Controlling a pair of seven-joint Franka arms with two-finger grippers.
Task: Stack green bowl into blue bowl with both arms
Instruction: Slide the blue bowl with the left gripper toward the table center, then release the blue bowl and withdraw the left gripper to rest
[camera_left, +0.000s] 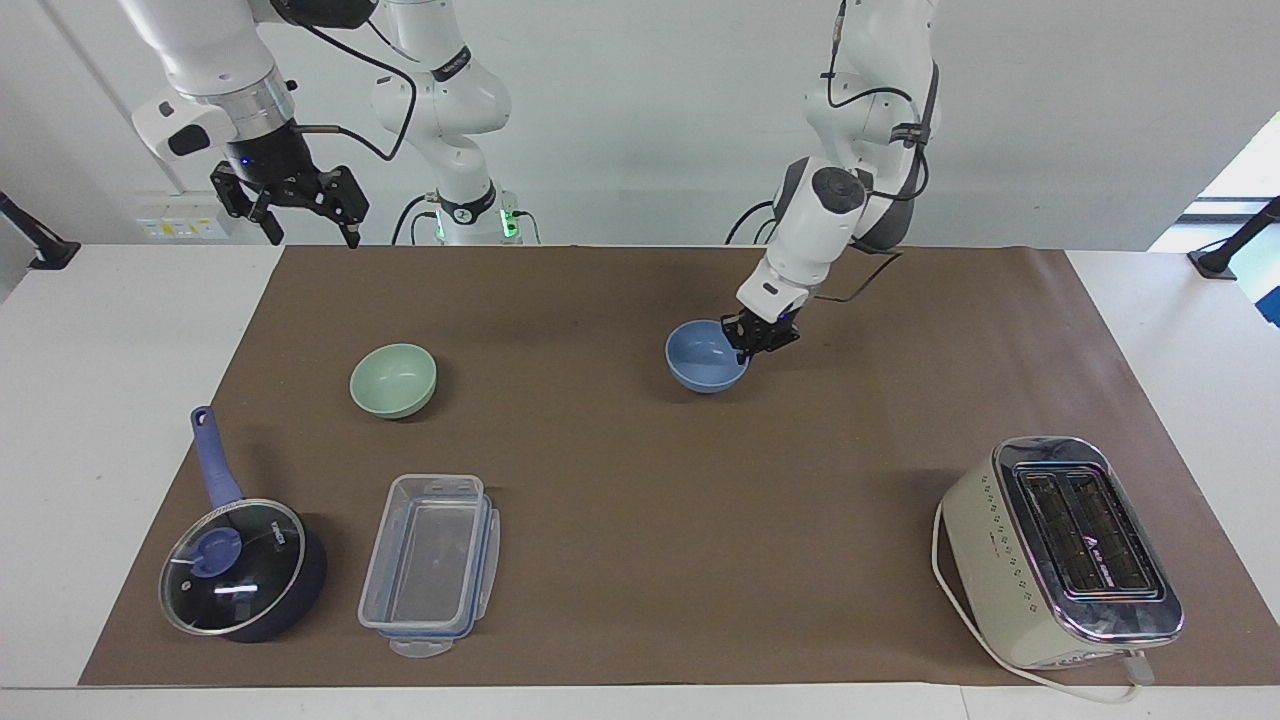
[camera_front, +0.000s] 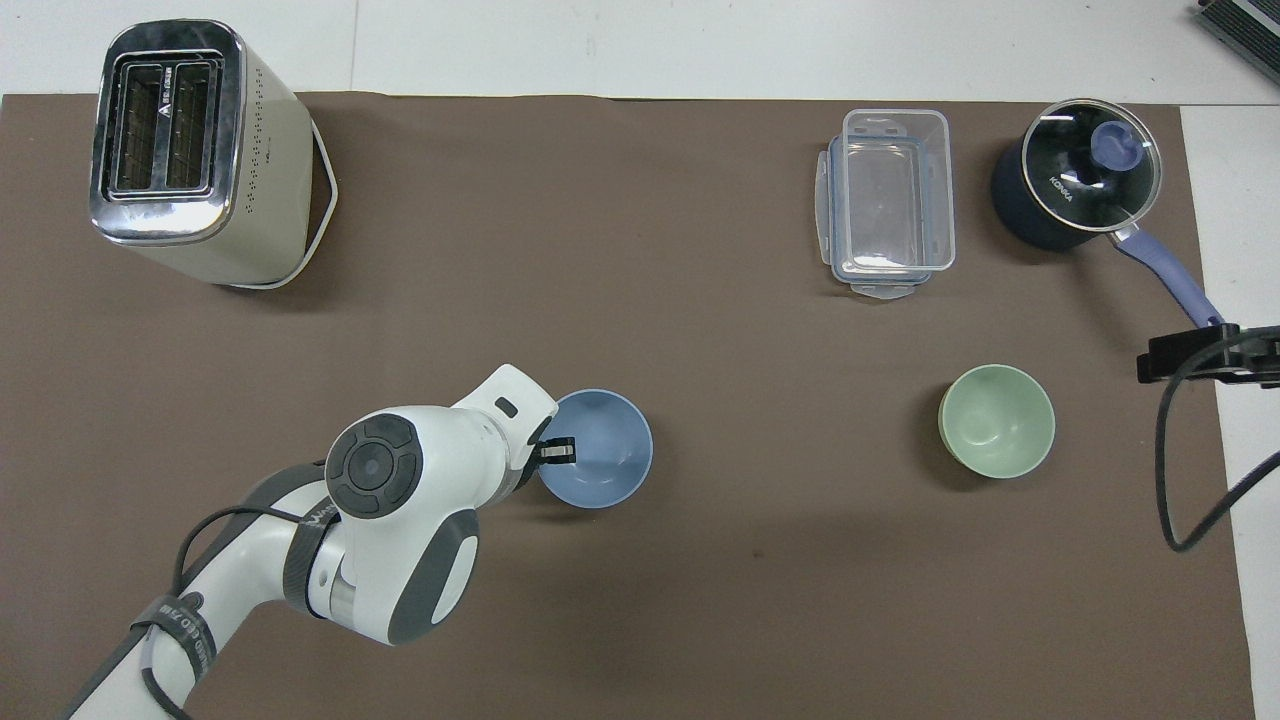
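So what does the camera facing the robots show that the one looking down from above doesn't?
Only the facing view shows the right arm above its open gripper, raised over the mat's edge at the right arm's end.

Both views show the left gripper pinching the blue bowl's rim.

Both show the green bowl, toaster, saucepan and clear container.
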